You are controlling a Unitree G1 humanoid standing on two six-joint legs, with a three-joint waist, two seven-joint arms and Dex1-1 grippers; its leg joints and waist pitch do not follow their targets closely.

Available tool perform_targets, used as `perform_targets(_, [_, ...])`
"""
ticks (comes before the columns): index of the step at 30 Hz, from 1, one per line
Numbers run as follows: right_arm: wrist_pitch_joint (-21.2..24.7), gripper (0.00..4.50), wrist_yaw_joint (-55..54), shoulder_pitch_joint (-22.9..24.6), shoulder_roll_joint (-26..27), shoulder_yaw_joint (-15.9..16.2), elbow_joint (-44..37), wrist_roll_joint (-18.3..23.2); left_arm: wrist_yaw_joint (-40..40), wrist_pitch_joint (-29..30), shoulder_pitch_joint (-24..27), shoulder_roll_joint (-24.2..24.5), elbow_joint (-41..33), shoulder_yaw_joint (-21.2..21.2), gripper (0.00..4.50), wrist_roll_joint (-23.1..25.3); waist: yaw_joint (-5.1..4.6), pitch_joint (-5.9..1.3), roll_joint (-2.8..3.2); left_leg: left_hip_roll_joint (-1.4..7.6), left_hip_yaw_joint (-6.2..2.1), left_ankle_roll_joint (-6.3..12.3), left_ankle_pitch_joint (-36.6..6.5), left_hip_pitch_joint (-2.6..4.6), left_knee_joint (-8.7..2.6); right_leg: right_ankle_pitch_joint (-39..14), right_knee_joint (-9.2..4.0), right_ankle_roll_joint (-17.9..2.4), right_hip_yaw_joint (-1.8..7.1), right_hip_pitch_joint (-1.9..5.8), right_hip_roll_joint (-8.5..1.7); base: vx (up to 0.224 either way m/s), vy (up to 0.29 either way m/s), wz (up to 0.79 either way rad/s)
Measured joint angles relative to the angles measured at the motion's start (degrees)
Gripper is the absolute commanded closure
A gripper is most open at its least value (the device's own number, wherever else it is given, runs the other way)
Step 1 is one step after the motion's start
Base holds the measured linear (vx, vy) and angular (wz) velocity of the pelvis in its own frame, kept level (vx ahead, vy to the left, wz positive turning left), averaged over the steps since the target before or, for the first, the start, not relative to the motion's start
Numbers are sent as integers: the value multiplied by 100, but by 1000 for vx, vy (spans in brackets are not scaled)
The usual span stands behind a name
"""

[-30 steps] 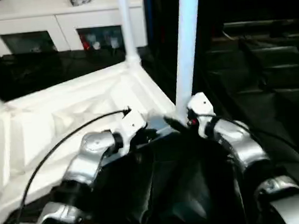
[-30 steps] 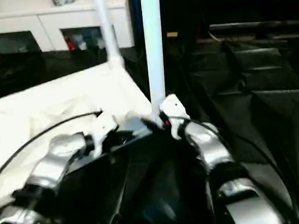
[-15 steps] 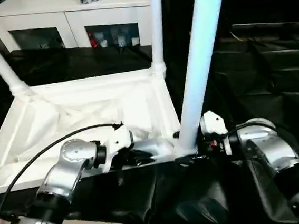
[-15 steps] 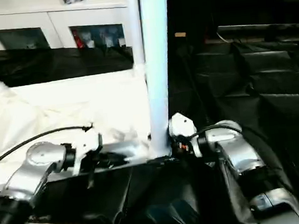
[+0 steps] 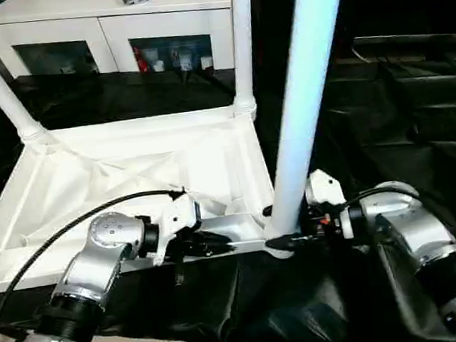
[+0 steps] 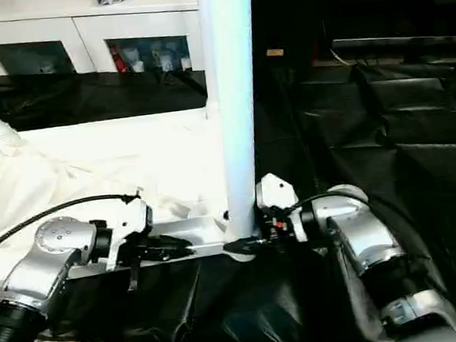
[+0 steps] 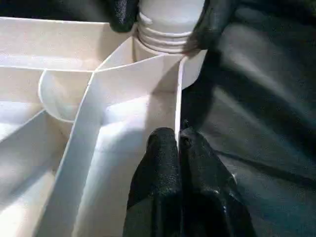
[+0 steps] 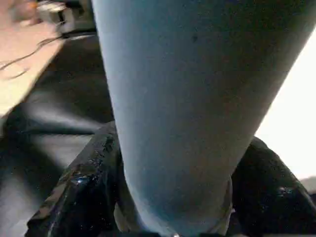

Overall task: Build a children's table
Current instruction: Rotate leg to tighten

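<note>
Black sheeting (image 5: 383, 107) covers the work surface, with a white cabinet (image 5: 109, 29) across the top of the frame
Upside-down tabletop (image 5: 131, 172) fills the left centre, ribs up, legs rising from its corners; the nearest leg (image 5: 306, 99) stands in the near right socket. Left gripper (image 7: 177, 140) pinches the tabletop's thin near rim, fingers together. Right gripper (image 5: 287, 242) straddles that leg's base, a finger (image 8: 79, 192) on each side; contact unclear

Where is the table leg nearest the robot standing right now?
In the left eye view, the nearest leg stands upright in the near right corner socket of the upturned tabletop, with the right gripper around its base.
</note>
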Motion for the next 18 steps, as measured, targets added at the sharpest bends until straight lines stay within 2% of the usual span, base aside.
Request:
perform_targets(4, [-69, 187, -2298, -584, 746, -384, 1018, -406, 1269, 117, -480, -532, 563, 74, 450, 464, -172, 1, -7, -4, 0, -9, 5, 8, 1, 1, -7, -2, 3, 0, -2, 0, 0, 0])
perform_targets(6, [-63, 187, -3153, -772, 1018, -607, 1366, -424, 1778, 256, -598, -840, 689, 82, 450, 576, -200, 4, -12, -6, 0, -9, 5, 8, 2, 0, -8, 0, 6, 0, -3, 0, 0, 0])
perform_targets(8, [-8, 187, -3790, -939, 1218, -750, 1599, -428, 2141, 422, -724, -1052, 789, 75, 450, 649, -198, 2, -8, -7, 0, -10, 5, 11, -2, 6, -5, -9, 6, 1, -3, 0, 0, 0])
perform_targets(11, [-1, 187, -4042, -980, 1277, -779, 1634, -427, 2262, 474, -777, -1104, 807, 75, 450, 668, -171, 1, -7, -3, 0, -10, 6, 11, -13, 3, -4, -4, -1, -1, -1, 0, 0, 0])
perform_targets(13, [-146, 187, -4507, -1204, 1433, -900, 2008, -535, 2555, 485, -951, -1301, 1061, 102, 450, 761, -160, -2, -1, -2, 0, -10, 6, 10, -12, 2, -3, -2, -1, -3, 0, 0, 0, 0])
perform_targets(15, [-283, 117, -5009, -1384, 1539, -1007, 2326, -657, 2840, 484, -1127, -1536, 1319, 128, 450, 858, -135, -2, 1, -6, 0, -10, 6, 2, -11, 2, -8, -2, -1, -2, -3, 0, 0, 0])
perform_targets(18, [-396, 107, -5123, -1389, 1576, -1017, 2396, -685, 2924, 460, -1165, -1587, 1360, 108, 450, 929, -132, -3, 2, -7, 1, -9, 7, -1, -7, 2, -15, -2, 1, 0, -5, 0, 0, 0])
